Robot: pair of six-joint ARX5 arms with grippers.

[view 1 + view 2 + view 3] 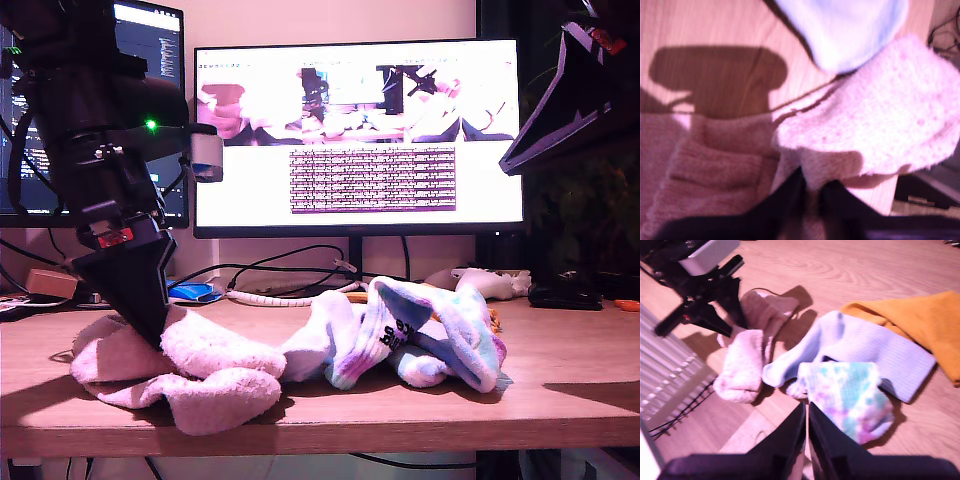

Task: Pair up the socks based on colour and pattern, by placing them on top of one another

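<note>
My first claw [150,325] pinched shut on the fluffy pink sock [215,375].

Office desk setup: wooden desk [560,385], two lit monitors [360,135], cables [270,275] behind.

My first gripper [150,325]: black tapering fingers, red label, green indicator light, grey-white block. My second gripper [806,432]: black angular fingers, detail apparently blurred.

Two fluffy pink socks [190,375] lie overlapped at the exterior view's left; beside them a plain pale sock [865,347], a tie-dye sock [850,395] on it, a mustard sock [920,320] behind.
</note>
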